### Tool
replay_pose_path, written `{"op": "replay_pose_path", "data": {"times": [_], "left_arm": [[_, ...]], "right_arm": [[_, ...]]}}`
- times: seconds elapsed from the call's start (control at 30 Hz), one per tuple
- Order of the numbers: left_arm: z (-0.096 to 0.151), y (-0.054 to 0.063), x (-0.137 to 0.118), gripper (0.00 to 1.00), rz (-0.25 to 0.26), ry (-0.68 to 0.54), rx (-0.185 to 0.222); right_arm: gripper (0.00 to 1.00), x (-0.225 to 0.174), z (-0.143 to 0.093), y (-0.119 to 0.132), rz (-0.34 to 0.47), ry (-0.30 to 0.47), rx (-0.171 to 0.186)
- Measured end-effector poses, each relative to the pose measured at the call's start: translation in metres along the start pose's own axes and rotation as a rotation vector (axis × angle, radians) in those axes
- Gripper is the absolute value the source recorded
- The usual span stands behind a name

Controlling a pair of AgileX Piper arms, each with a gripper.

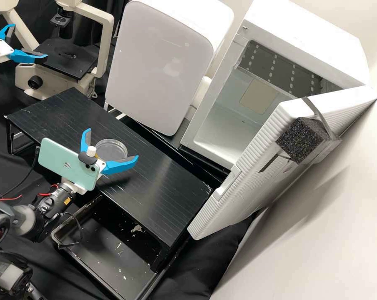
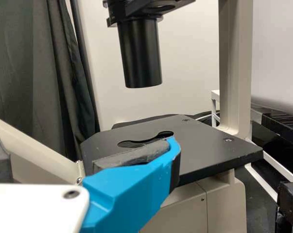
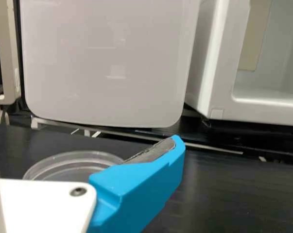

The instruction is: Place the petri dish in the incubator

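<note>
A black slatted platform [image 1: 163,187] ran across the laboratory bench toward a white incubator [image 1: 309,37], its door [image 1: 234,187] swung wide, apparently so that a dish could pass straight in. A block of black foam [image 1: 300,139] sat strapped to the door, possibly as a makeshift grip for pulling it.

The petri dish [image 1: 112,151] lay flat on the platform, unlifted and well apart from the chamber. The right gripper [image 1: 111,145] was positioned at it with blue fingers parted, one to either side in the high view and nothing clamped – a stance that seemed meant to let them close on the rim. Whether either finger touched the plastic could not be told. The left gripper [image 1: 28,42], its fingers also spread and holding nothing, hung by the microscope stage [image 2: 209,150], seemingly with no part in the transfer.

The dish was round, shallow and colorless, clear enough that the dark surface showed through it. Pale highlights traced its rim in thin curved lines – bright against the black. No contents could be made out, nor was it clear whether a lid was on.
</note>
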Motion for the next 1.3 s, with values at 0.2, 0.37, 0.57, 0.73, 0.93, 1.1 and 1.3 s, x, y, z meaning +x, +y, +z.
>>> {"op": "replay_pose_path", "data": {"times": [0.2,0.37,0.57,0.73,0.93,1.1,1.3], "left_arm": [[0.000,0.000,0.000,1.00,0.000,0.000,0.000],[0.000,0.000,0.000,1.00,0.000,0.000,0.000],[0.000,0.000,0.000,1.00,0.000,0.000,0.000],[0.000,0.000,0.000,1.00,0.000,0.000,0.000],[0.000,0.000,0.000,1.00,0.000,0.000,0.000],[0.000,0.000,0.000,1.00,0.000,0.000,0.000],[0.000,0.000,0.000,1.00,0.000,0.000,0.000]], "right_arm": [[1.00,0.003,0.007,-0.007,-0.035,-0.039,-0.011],[1.00,0.007,0.016,-0.006,-0.028,-0.087,-0.014],[1.00,0.013,0.020,-0.006,-0.023,-0.105,-0.008],[1.00,0.018,0.022,-0.006,-0.023,-0.106,-0.001],[1.00,0.020,0.023,-0.007,-0.027,-0.103,0.022],[1.00,0.020,0.023,-0.007,-0.028,-0.102,0.022],[0.00,0.020,0.023,-0.007,-0.028,-0.102,0.022]]}}
